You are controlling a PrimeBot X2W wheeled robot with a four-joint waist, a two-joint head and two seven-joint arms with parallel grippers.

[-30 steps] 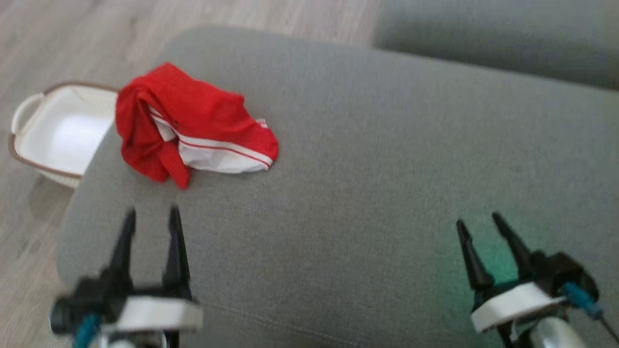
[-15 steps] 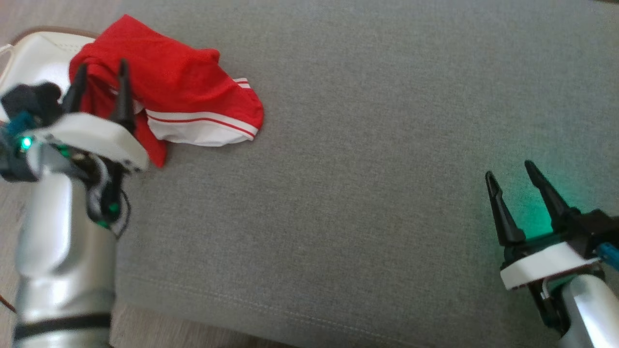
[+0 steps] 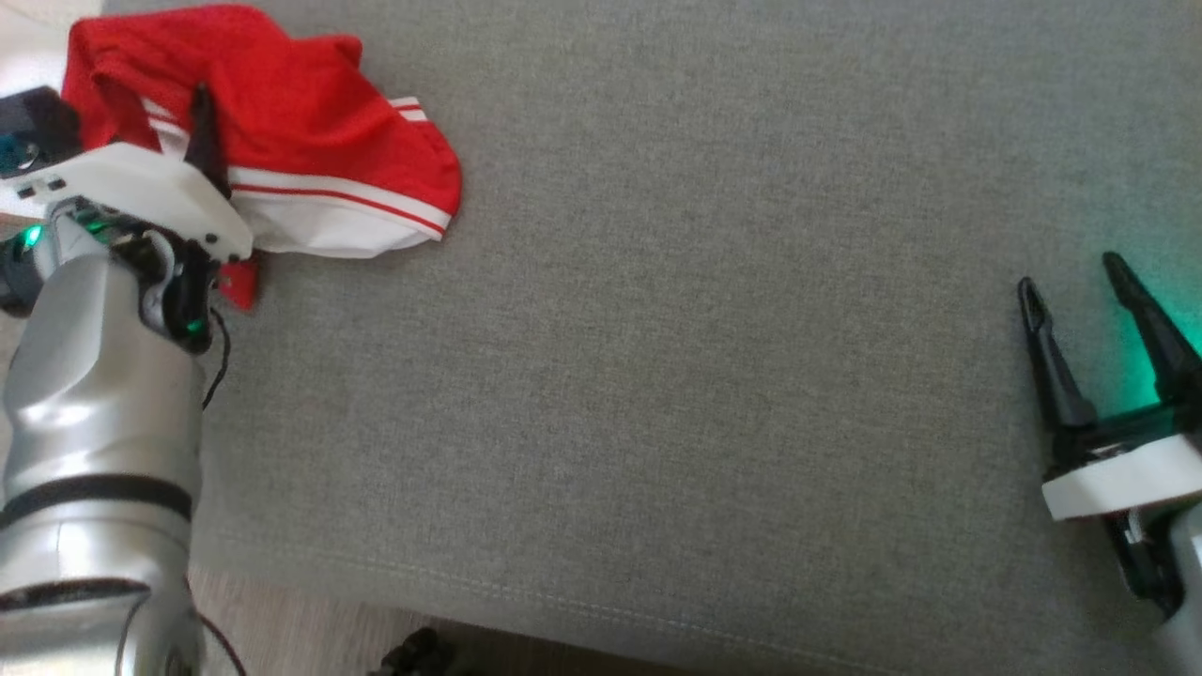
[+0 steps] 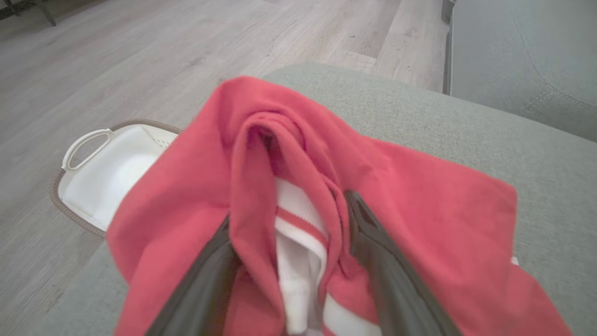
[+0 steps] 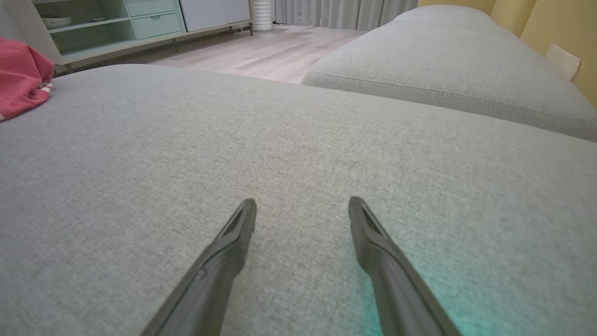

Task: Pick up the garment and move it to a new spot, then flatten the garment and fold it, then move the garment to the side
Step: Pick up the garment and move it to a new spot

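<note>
Grey cushion [image 3: 657,376]; basket [image 4: 105,182] beyond garment [image 4: 419,224]

Soft, even daylight fills every view, with hardly a hard shadow on the grey cushion [image 3: 657,329]. A green glow tints the fabric beside the right gripper [image 3: 1068,269]. The silver forearm [image 3: 94,376] carries a pale sheen. The head view is slightly soft. In the left wrist view the garment [image 4: 419,219] looks washed towards pink, perhaps overexposed, and the dark fingers [image 4: 200,289] blur at the bottom edge.
</note>
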